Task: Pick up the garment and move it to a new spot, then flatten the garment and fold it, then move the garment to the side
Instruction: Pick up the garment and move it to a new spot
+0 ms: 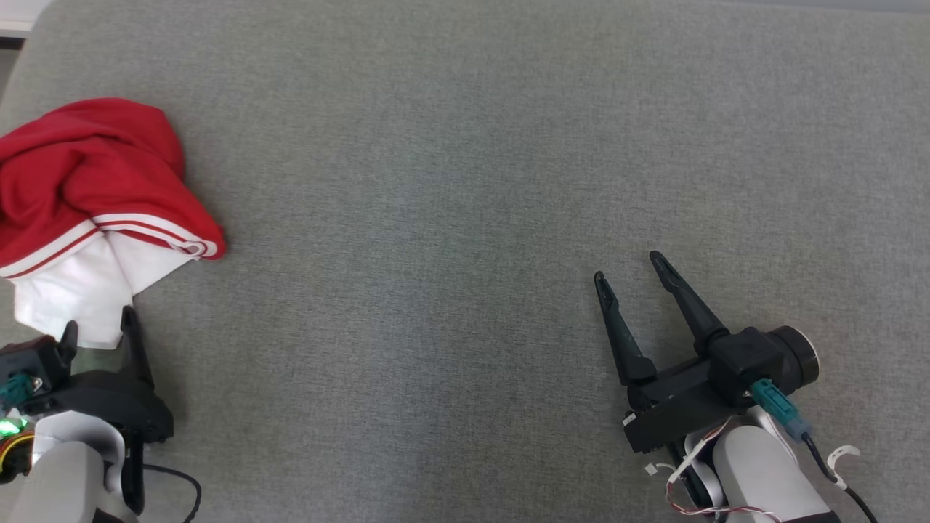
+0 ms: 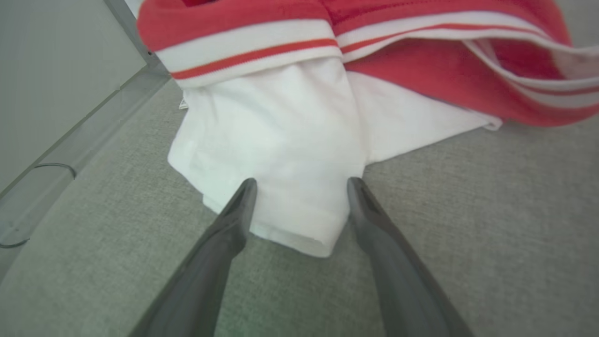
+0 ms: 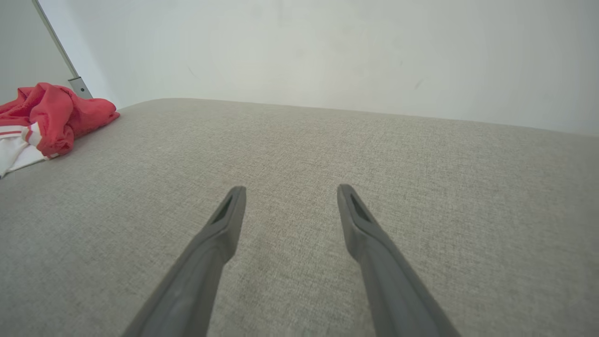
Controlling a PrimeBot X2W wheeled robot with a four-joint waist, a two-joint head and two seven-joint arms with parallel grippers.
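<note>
Our left fingers [image 2: 234,220] stand wide apart, holding nothing, the white edge of the garment [image 2: 281,140] between their tips, while our right fingers [image 3: 224,224], equally wide and empty, sit well apart from it.

The head camera looks down from high up onto the bench [image 1: 465,145]. The left wrist camera is low, very close to the red and white garment [image 2: 281,140]. The right wrist camera looks low across the bench, far from it. All three share that garment.
</note>
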